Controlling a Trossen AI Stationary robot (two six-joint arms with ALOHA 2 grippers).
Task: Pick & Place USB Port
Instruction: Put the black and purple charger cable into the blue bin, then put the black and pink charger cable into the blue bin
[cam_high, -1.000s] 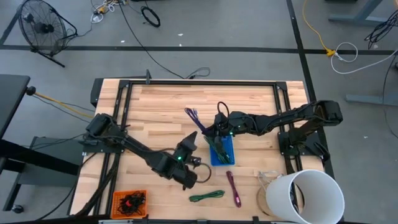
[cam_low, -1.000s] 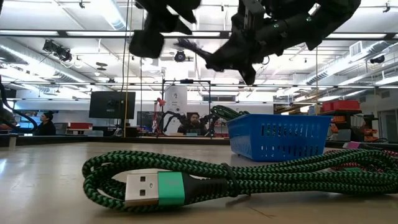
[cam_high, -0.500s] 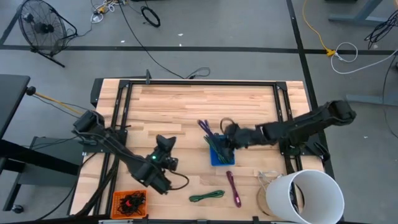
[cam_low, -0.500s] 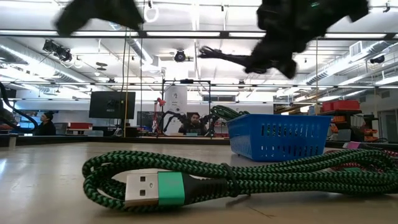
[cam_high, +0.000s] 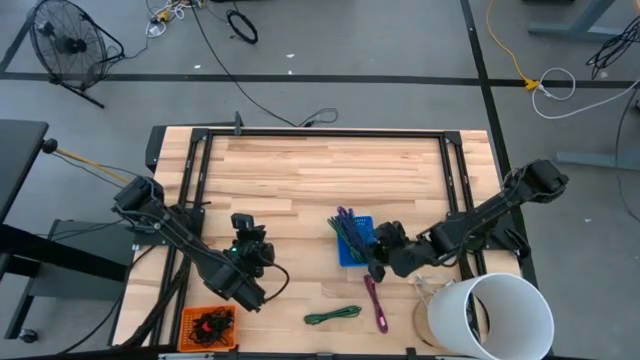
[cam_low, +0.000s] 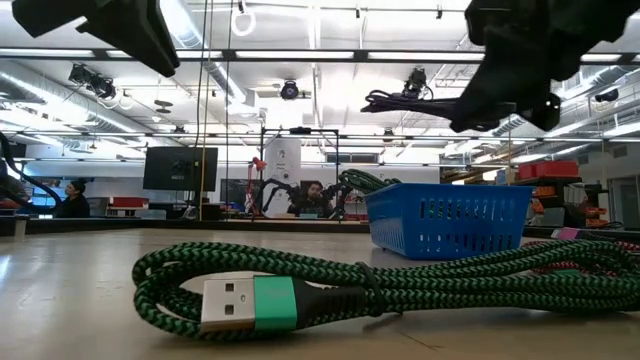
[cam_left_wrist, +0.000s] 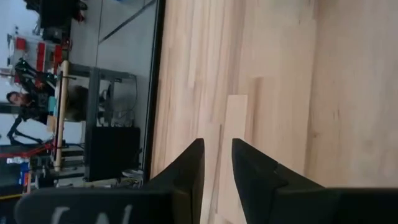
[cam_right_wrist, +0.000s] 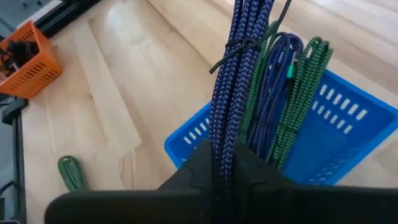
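High view: the blue basket (cam_high: 357, 245) serves as landmark near the middle of the wooden table (cam_high: 300, 170). The right gripper (cam_high: 377, 252) sits just beside the basket's right edge, its fingertips masked by the arm; the purple-blue USB cable (cam_high: 350, 225) it carries lies over the basket. A green cable (cam_high: 333, 316) and a magenta cable (cam_high: 376, 302) lie on the table below the basket, toward the near edge; an orange bin (cam_high: 209, 325) sits far left of them, and a white bucket (cam_high: 497, 315), partly cut off, stands to the right. The left gripper (cam_high: 248, 232) hovers well left of the basket. Low view: the green cable (cam_low: 330, 285) fills the foreground, with the basket (cam_low: 448, 220) behind it; the held cable (cam_low: 415, 100) hangs dark above the basket, both arms cut off at the top. Left wrist view: the left gripper (cam_left_wrist: 217, 163) has its fingers nearly closed, a narrow gap between them, empty over bare wood. Right wrist view: the right gripper (cam_right_wrist: 222, 163) is clamped on the USB cable (cam_right_wrist: 236, 74), its fingertips largely hidden by the bundle, above the basket (cam_right_wrist: 329, 130), which holds more green and blue cable.
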